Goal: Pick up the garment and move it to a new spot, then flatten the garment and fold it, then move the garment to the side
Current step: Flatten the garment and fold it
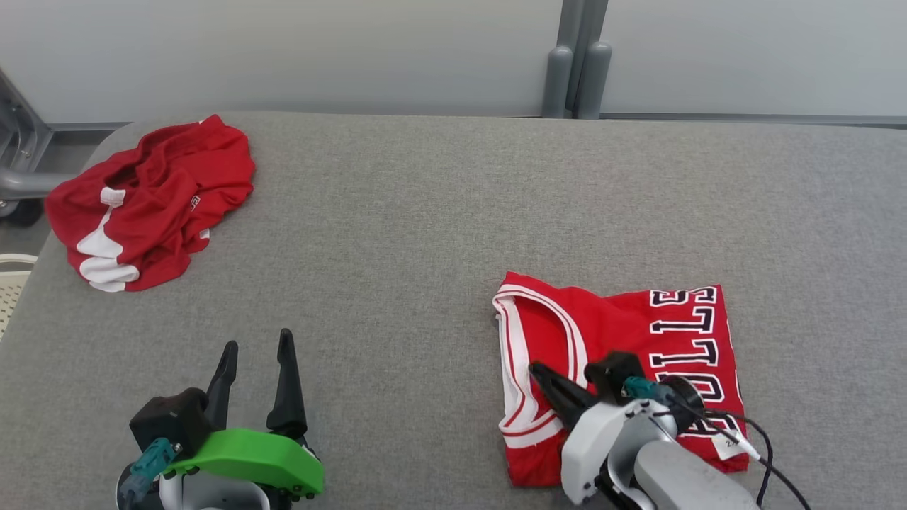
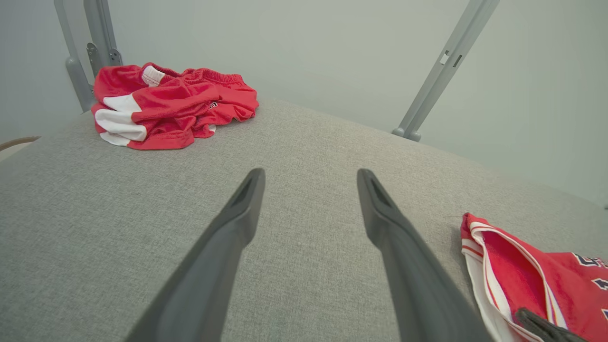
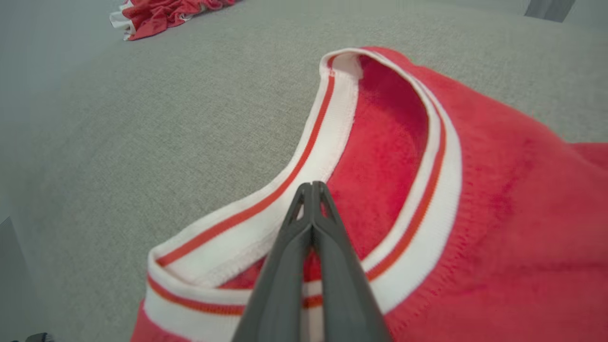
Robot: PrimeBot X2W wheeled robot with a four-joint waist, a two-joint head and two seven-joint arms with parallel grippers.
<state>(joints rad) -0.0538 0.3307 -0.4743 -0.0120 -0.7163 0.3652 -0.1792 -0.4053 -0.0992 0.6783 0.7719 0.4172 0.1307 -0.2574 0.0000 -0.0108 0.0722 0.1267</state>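
The garment (image 1: 638,333) is a red jersey with white trim and dark lettering, lying folded into a rectangle on the right of the grey table (image 1: 425,234). My right gripper (image 1: 536,369) is shut, its tips resting low over the jersey's white-trimmed opening (image 3: 332,123); in the right wrist view the closed fingertips (image 3: 311,186) have no cloth visibly between them. My left gripper (image 1: 256,341) stands open over bare table at the lower left, well apart from the jersey (image 2: 522,270). Its two fingers (image 2: 237,223) are spread with nothing between them.
A crumpled red and white garment (image 1: 156,198) lies at the table's far left corner, also seen as a heap (image 2: 171,109) ahead of the left gripper. A grey post (image 1: 577,64) stands behind the table. A pale basket (image 1: 10,283) sits off the left edge.
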